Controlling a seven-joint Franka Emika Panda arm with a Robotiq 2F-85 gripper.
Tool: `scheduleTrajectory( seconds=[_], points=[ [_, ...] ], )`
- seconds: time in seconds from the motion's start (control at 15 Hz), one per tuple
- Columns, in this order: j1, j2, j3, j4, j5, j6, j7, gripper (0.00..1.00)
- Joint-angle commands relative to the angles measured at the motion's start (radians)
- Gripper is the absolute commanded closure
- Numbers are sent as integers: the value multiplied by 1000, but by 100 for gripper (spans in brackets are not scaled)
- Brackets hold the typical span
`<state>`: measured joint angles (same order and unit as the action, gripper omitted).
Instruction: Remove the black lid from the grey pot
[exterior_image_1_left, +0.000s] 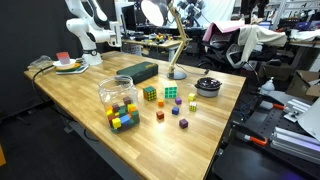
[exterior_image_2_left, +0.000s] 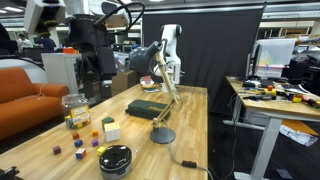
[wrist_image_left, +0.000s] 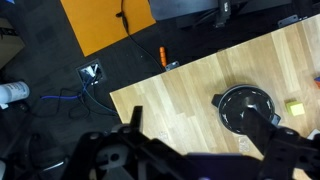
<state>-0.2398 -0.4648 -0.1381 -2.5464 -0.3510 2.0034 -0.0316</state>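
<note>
Approach looked to be the step in hand: the black lid (wrist_image_left: 245, 104) sat closed on the grey pot (exterior_image_1_left: 208, 92), and the claw (wrist_image_left: 198, 128) hung high over the desk (wrist_image_left: 170, 110), well apart from both. Its fingers (wrist_image_left: 133, 128) stood spread wide in the wrist view, with nothing between them. The pot stood near a corner of the desk, apart from the loose puzzle cubes (exterior_image_1_left: 150, 94) and the clear jar (exterior_image_1_left: 118, 94) of coloured cubes.

By my reading, the next move called for carrying the claw across until the lid lay centred between the fingers, then lowering it. The lid was low and flattish, so the fingers would need to come down close to the pot's rim before closing. A straight lift would be least likely to drag the pot along.

Only the wrist view showed the lid from above, lying off toward the right-hand side of the picture, nearer one finger than the other. In an exterior view the claw (exterior_image_2_left: 95, 88) showed its height above the desk. The pot's grey wall under the lid showed in both exterior views, where the wrist view gave mostly the black top
</note>
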Motion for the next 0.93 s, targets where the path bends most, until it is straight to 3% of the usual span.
scheduleTrajectory(
  seconds=[0.0, 0.27, 0.6, 0.8, 0.87],
  points=[
    [8, 0, -7, 1, -3, -3, 3, 0],
    [60, 24, -4, 4, 46, 19, -41, 0],
    [172, 123, -17, 25, 223, 92, -158, 0],
    [173, 202, 3, 54, 218, 144, -181, 0],
    [168, 157, 11, 20, 224, 131, -152, 0]
  ],
)
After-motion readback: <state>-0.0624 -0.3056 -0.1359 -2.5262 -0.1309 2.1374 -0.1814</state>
